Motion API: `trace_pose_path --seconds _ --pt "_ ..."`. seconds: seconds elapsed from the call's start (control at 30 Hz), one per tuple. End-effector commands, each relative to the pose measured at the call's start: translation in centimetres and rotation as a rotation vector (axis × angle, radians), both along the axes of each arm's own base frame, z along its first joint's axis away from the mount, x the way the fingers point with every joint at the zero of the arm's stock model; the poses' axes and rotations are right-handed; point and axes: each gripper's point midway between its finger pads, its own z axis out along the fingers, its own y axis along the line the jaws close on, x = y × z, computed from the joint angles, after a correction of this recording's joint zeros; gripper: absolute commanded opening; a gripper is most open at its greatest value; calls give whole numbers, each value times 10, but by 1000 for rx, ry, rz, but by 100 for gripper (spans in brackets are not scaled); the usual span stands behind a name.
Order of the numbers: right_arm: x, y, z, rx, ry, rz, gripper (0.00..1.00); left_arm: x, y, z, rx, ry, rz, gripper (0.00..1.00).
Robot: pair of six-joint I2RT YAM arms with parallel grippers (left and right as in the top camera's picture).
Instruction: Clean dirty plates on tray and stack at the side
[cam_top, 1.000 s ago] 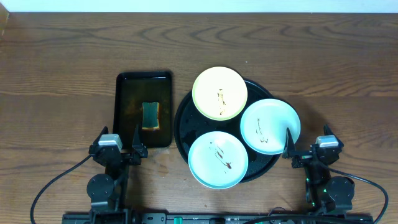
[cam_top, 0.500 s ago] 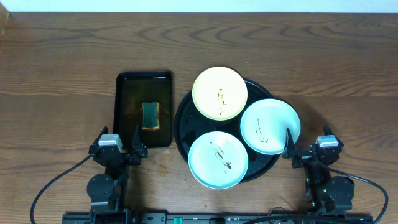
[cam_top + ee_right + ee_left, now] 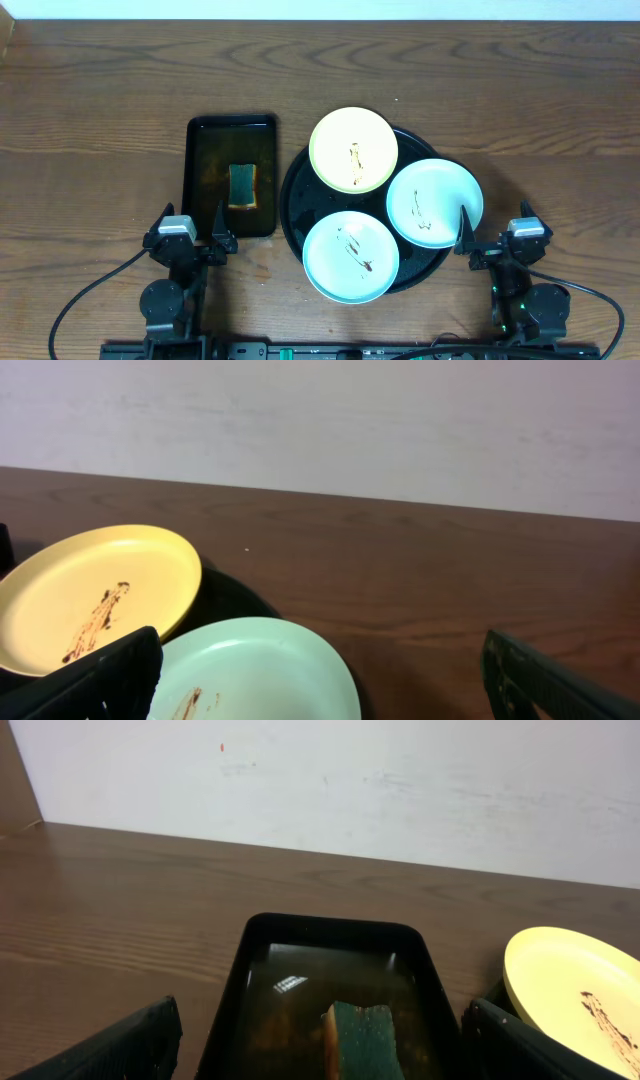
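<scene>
In the overhead view, a large round glossy black tray (image 3: 291, 196) with a raised rim sits just right of centre on the dark brown wood-grain table (image 3: 100, 90). Three small round plastic plates lie on it close together, each overhanging the rim and each marked with dark brown streaks. A pale yellow plate (image 3: 353, 150) is at the top, one pale mint-blue plate (image 3: 434, 203) at the right and a second mint-blue plate (image 3: 351, 256) at the bottom. Just left of it, a smaller rectangular black tray (image 3: 196, 170) holds a green-yellow sponge (image 3: 242, 185). The left gripper (image 3: 192, 226) rests at the lower left and the right gripper (image 3: 495, 228) at the lower right, both with jaws apart.

In the left wrist view, the two dark fingers (image 3: 140, 1042) stand in the bottom corners, wide apart. The rectangular tray fills the lower centre, its bottom wet and brownish, with the sponge at the lower edge. The yellow plate shows at the right edge.

In the right wrist view, the fingers (image 3: 100, 685) are again spread to the bottom corners. The yellow plate lies at the left and a mint-blue plate at the lower centre, with the black tray's rim between them.
</scene>
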Motion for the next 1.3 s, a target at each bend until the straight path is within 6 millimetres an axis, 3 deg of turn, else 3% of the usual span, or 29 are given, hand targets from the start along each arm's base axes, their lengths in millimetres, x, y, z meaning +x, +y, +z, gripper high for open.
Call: trace_pose_path --seconds 0.0,0.83,1.0,1.27 --pt "0 -1 -1 -11 3 -1 99 -1 -4 -14 14 45 -25 90" --pt "0 -2 1 30 -4 -11 99 -1 -4 -14 -33 47 -22 90" --pt "1 -10 -5 111 48 -65 99 -3 -4 -14 -82 124 -12 90" --pt "6 -12 9 125 201 -89 99 1 -4 8 -95 323 -4 90"
